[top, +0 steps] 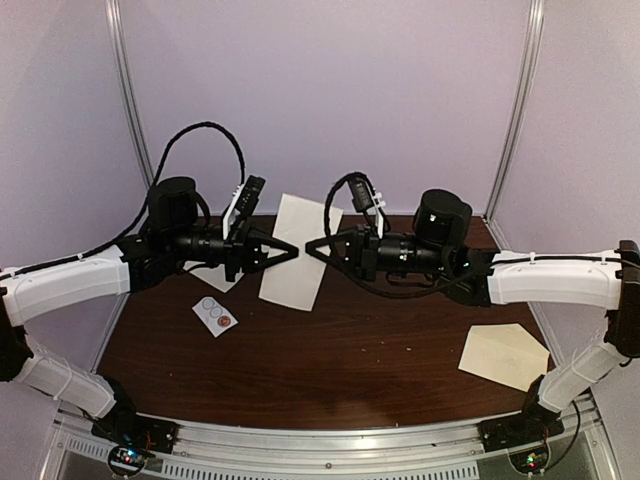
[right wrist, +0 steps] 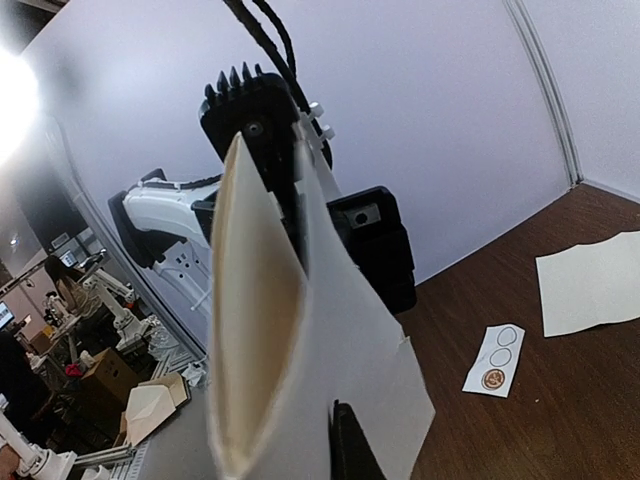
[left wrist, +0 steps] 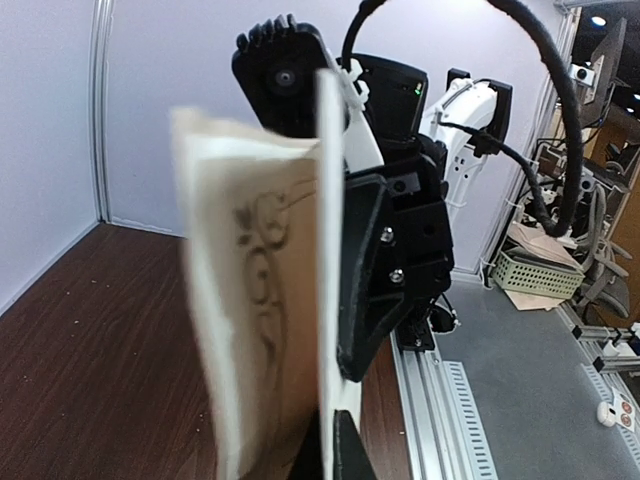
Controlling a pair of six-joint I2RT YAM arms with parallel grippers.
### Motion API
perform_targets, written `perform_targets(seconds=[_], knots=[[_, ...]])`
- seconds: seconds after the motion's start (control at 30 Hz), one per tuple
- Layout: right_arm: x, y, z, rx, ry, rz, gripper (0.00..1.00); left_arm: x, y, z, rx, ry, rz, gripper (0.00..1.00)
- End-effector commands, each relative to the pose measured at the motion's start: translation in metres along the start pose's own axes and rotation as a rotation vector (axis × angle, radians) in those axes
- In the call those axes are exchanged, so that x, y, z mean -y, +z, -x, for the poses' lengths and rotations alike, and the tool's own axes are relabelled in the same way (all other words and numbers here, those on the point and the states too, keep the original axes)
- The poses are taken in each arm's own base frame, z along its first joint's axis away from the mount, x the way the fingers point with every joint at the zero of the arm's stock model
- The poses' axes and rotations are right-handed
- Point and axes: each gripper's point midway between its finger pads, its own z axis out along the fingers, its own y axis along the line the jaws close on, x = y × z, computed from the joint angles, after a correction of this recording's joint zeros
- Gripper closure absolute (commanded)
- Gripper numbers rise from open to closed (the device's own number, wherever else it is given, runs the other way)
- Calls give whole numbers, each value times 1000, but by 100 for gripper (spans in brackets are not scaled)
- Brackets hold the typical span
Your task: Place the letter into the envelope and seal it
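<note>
Purple walls stand round the brown table (top: pixel 350 360); the left gripper (top: pixel 291 252) pinches the letter (top: pixel 305 225) up in the air; the right gripper (top: pixel 311 250) is at it too, grip unclear; the envelope (top: pixel 505 355) lies well apart on the right, not yet filled or sealed.

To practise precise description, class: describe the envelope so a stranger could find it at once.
Start at the dark wooden table and go to its near right corner. The envelope lies flat there alone, cream with one pointed end, unlike the whiter sheet held up mid-table and the small sticker card.
</note>
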Motion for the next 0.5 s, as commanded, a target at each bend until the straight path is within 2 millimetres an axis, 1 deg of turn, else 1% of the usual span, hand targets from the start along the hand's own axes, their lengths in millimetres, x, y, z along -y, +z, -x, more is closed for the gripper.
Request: perform_targets(seconds=[0.0,0.1,0.17,0.2,0.27,0.33,0.47], knots=[[-1,-2,12,44,-19,-18,100,-2,2,9,18,41,14,94],[-3,-5,14,48,-29,-17,100,-9,-2,15,14,58,75,59],[-6,-8,14,41,-37,-14,100,-12,-8,20,20,77,125,41],[-7,-9,14,35,-41,-12,100,-12,-10,21,23,85,140,35],[-12,-11,12,16,-53,8,100,-12,-13,24,29,94,151,26],[-17,-11,8,-19,-58,29,100,-12,-12,24,24,89,141,20],[-32,-13,4,-70,-75,102,100,-12,-5,17,-7,57,95,15]])
